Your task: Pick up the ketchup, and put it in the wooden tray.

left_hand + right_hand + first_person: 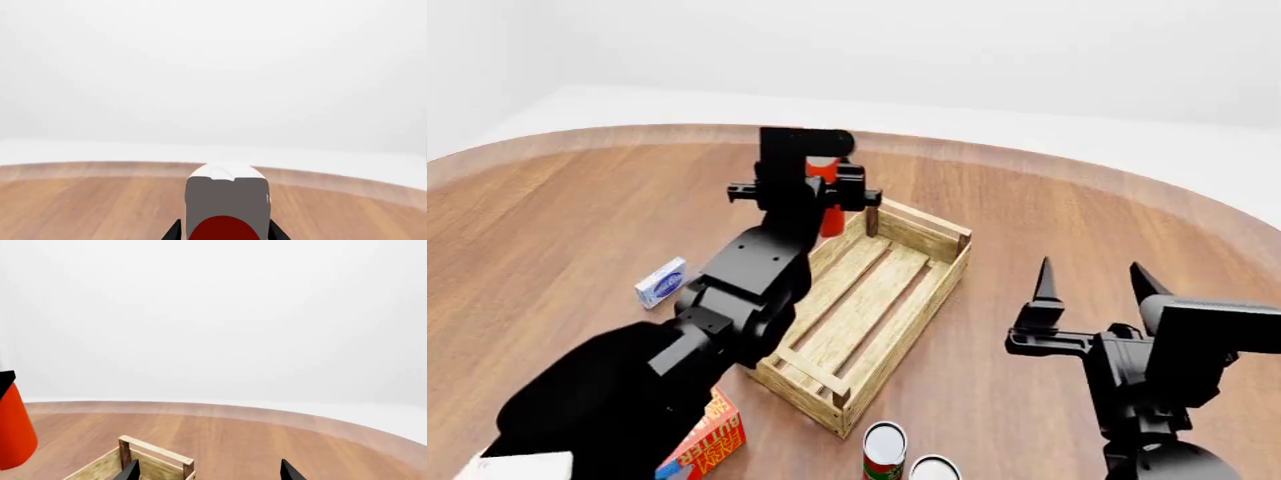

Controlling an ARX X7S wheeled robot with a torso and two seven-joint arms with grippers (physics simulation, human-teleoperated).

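Note:
My left gripper (817, 190) is shut on the ketchup (829, 216), an orange-red bottle, and holds it in the air over the far end of the wooden tray (948, 280). In the left wrist view the bottle (227, 200) fills the gap between the black fingertips (175, 231), white cap away from the camera. My right gripper (1088, 282) is open and empty, to the right of the tray. In the right wrist view its jaws (209, 472) stand wide apart, with a tray corner (155, 456) and the ketchup (13, 432) beyond.
A small blue-and-white box (661, 283) lies left of the tray. A red-and-orange butter box (710, 445) and two cans (885, 450) stand near the table's front. The round brown tabletop (561, 220) ends at a curved far edge.

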